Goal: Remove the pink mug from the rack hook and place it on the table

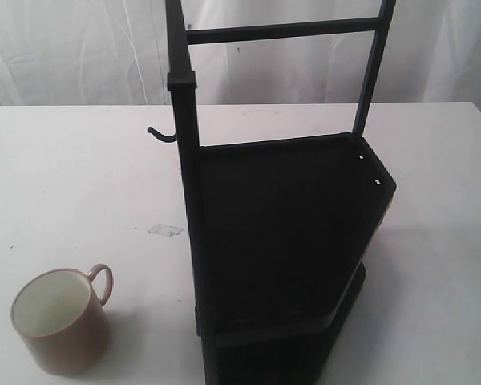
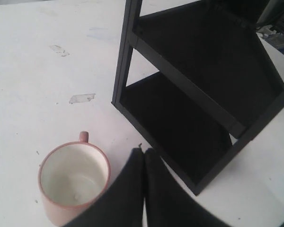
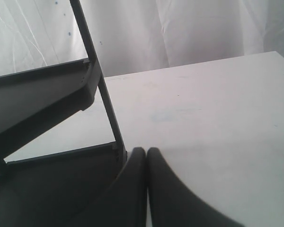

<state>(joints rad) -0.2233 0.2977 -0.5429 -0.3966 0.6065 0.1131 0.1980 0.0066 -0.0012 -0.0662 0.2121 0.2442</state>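
The pink mug (image 1: 60, 321) stands upright on the white table (image 1: 72, 184) at the front left, handle turned toward the rack (image 1: 289, 241). The rack hook (image 1: 160, 134) juts bare from the black post. In the left wrist view the pink mug (image 2: 73, 182) sits just beside my left gripper (image 2: 143, 152), which is shut with nothing in it and apart from the mug. My right gripper (image 3: 146, 151) is shut and empty, near the rack's (image 3: 47, 94) lower shelf corner. Neither gripper shows in the exterior view.
A small piece of clear tape (image 1: 165, 230) lies on the table between mug and rack. White curtains (image 1: 64, 48) hang behind the table. The rack's (image 2: 203, 90) two dark shelves fill the middle of the scene.
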